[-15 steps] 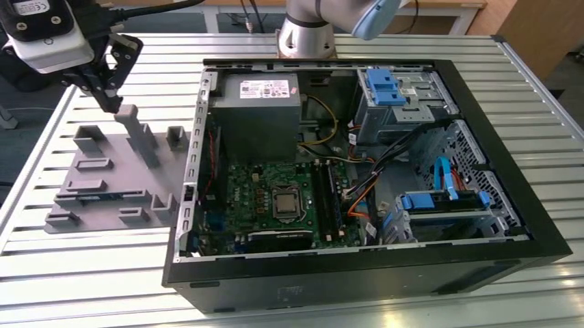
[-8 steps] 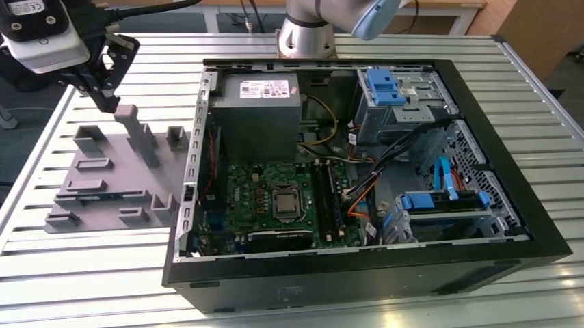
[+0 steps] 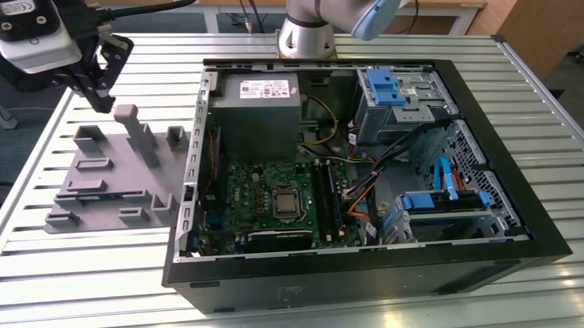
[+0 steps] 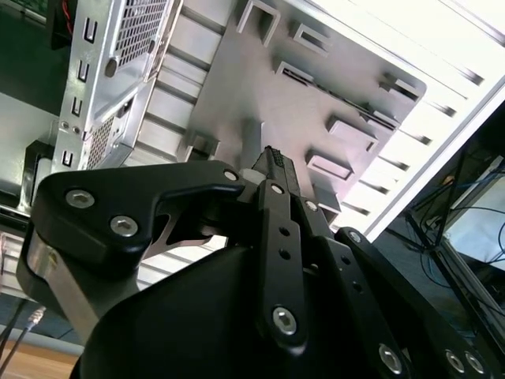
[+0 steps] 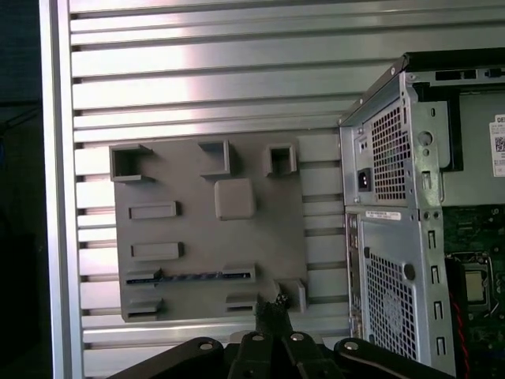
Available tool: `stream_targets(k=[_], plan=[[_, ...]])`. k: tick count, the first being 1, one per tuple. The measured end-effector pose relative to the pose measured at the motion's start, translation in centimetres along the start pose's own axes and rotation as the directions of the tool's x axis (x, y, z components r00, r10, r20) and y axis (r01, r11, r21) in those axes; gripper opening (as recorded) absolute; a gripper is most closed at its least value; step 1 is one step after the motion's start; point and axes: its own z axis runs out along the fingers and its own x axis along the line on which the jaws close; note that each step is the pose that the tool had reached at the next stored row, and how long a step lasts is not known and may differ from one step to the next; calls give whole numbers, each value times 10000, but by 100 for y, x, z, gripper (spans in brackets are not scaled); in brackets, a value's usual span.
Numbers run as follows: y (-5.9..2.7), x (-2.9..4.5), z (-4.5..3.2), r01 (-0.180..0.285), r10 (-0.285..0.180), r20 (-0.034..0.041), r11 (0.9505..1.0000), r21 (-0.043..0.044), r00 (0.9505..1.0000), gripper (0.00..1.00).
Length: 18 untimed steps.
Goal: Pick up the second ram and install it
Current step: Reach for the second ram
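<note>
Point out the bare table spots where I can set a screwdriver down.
Free, in the exterior view: the slatted table on the near side of the gray fixture plate, and the far strip beyond it, near the gripper. Crowded: the open computer case, packed with cables and motherboard.

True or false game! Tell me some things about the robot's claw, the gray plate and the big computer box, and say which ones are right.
1. The black gripper hangs above the gray plastic plate with raised blocks. True.
2. The gripper holds the slim dark green memory stick. False: the stick lies in a slot of the gray plate.
3. The black computer case is open, showing the green motherboard. True.
4. The gray plate lies inside the case. False: it lies on the slatted metal table, beside the case, on the exterior view's left.
</note>
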Motion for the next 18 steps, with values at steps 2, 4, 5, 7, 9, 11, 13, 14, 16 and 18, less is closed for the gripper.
stream_targets(k=[2,4,5,7,9,11,13,14,16,18], plan=[[-1,9,0,1,-1,-1,10000,1,10000,11],[-1,21,0,0,0,0,10000,0,10000,11],[-2,27,0,-1,1,0,10000,0,10000,11],[-3,43,0,0,0,0,10000,1,10000,11],[-5,63,0,0,0,0,10000,0,10000,11],[-6,82,1,-1,1,0,10000,0,10000,11],[-8,101,0,0,0,0,10000,0,10000,11],[-9,111,1,0,0,1,10000,0,10000,11],[-10,130,1,0,0,0,10000,0,10000,11],[-11,147,1,-1,1,0,10000,0,10000,11]])
